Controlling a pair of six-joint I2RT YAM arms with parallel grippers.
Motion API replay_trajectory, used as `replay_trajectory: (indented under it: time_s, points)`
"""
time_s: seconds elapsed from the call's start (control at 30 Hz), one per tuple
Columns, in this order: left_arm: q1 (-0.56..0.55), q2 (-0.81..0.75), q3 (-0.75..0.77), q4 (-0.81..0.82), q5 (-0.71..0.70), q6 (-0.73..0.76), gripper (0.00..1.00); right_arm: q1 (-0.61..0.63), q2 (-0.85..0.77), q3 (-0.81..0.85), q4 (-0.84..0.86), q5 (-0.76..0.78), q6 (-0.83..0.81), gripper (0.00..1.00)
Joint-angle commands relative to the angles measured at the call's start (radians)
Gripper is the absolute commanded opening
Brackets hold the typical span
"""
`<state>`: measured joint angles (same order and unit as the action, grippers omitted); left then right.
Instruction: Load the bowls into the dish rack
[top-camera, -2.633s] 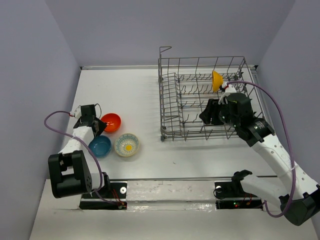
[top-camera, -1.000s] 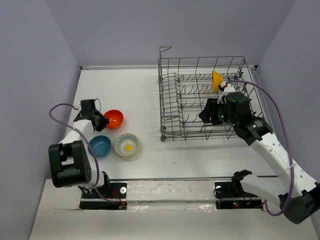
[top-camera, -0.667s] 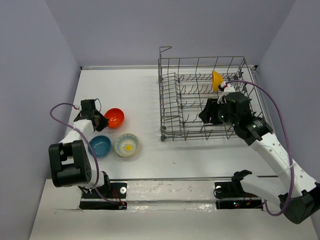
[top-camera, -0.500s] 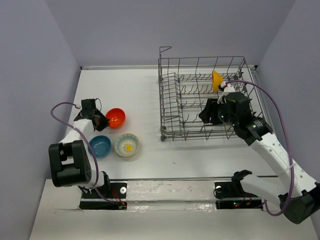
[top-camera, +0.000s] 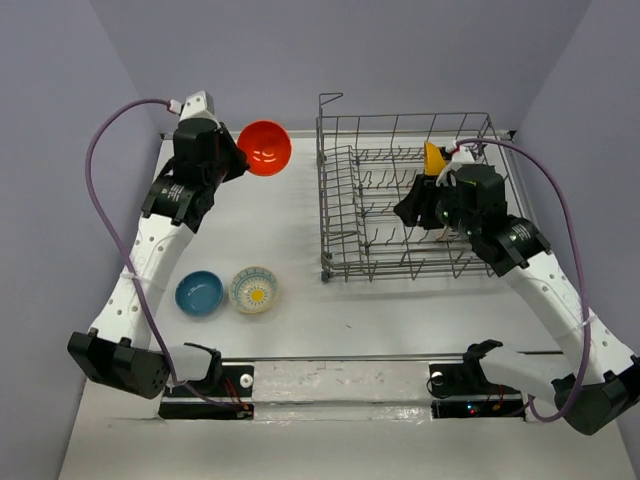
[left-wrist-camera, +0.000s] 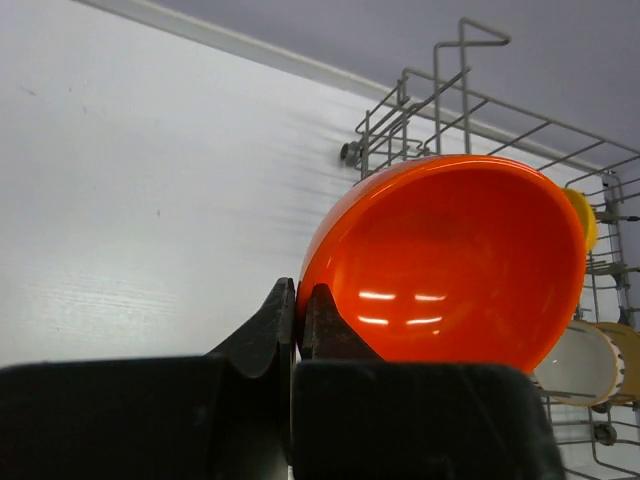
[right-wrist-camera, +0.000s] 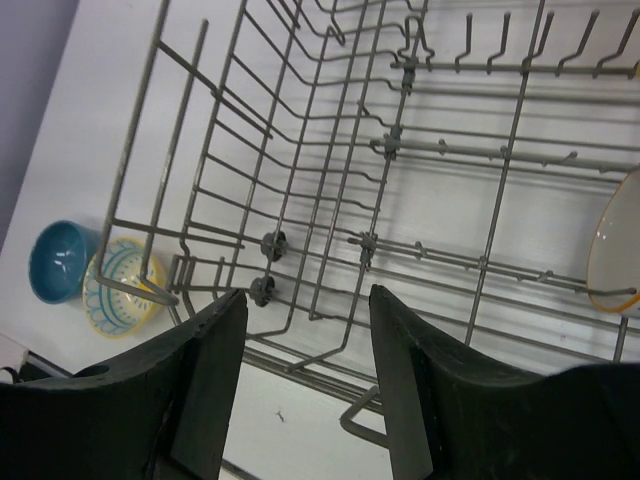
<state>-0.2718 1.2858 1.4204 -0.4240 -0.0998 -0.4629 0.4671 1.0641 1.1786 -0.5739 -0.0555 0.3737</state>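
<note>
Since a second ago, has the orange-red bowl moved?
Yes: the orange-red bowl moved away from the blue bowl, farther back, toward the dish rack.

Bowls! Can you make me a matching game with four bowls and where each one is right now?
Things:
1. orange bowl
2. blue bowl
3. flower bowl
4. yellow bowl

Places:
A. standing on edge inside the dish rack
B. on the table, the one farther from the dish rack
C. pinched by its rim in the left tool
D. on the table, the one nearer the dish rack

Pairs: 1-C, 2-B, 3-D, 4-A
</note>
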Motion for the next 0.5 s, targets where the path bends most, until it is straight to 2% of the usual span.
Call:
replay_trajectory:
  time_s: [0.0, 0.13, 0.27, 0.47]
  points:
    - [-0.073, 0.015, 0.176, -0.091, -0.118, 0.041, 0.0, 0.01, 0.013, 0.104, 0.039, 0.029, 0.011, 0.57]
    - [-0.194, 0.113, 0.358, -0.159, -0.188, 0.053, 0.0, 0.01, 0.039, 0.193, 0.039, 0.051, 0.027, 0.57]
    - [-0.298, 0.22, 0.449, -0.174, -0.253, 0.05, 0.0, 0.01, 0.069, 0.252, 0.054, 0.104, 0.044, 0.57]
    - [-0.418, 0.354, 0.604, -0.202, -0.273, 0.041, 0.0, 0.01, 0.103, 0.315, 0.068, 0.157, 0.048, 0.57]
